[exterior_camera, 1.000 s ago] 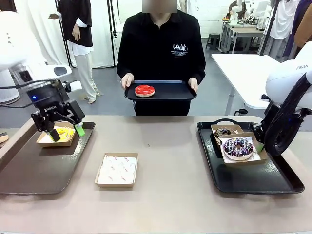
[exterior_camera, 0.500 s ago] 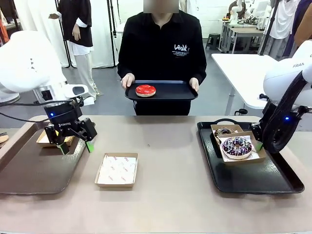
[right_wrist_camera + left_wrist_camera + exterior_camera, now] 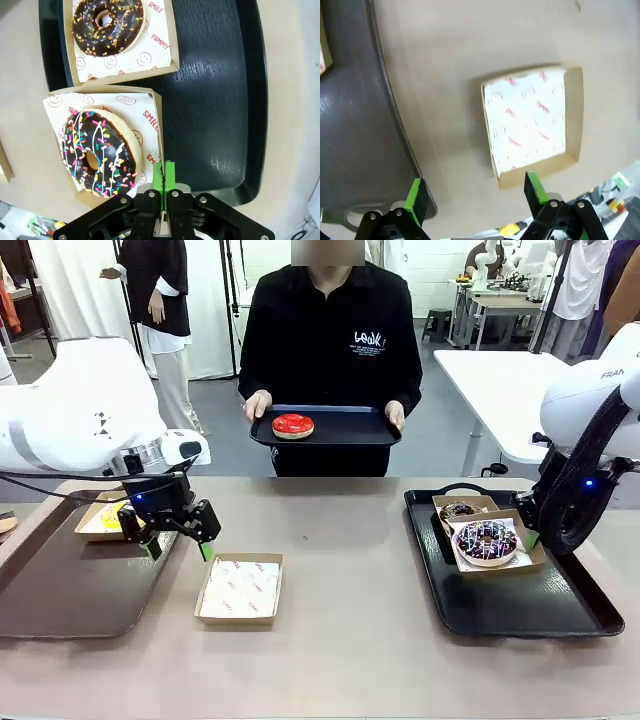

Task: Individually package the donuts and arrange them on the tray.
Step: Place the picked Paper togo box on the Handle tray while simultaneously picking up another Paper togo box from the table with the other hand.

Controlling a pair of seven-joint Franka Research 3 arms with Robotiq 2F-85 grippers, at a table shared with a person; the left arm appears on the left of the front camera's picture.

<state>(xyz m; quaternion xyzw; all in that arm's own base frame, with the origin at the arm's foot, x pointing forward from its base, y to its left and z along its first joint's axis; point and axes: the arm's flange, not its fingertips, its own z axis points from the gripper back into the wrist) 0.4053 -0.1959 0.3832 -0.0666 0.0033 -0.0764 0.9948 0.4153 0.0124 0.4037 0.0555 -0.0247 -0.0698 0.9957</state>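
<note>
The shiny red ring donut [image 3: 293,425] looks soft and sticky, so I would hold it gently by its outer sides. It sits on the black tray [image 3: 350,428] the person holds, far off at 1 o'clock from my left gripper [image 3: 179,550], which is spread wide. My right gripper [image 3: 164,175] is pressed together at 3 o'clock of the dark sprinkled donut [image 3: 95,152].
</note>
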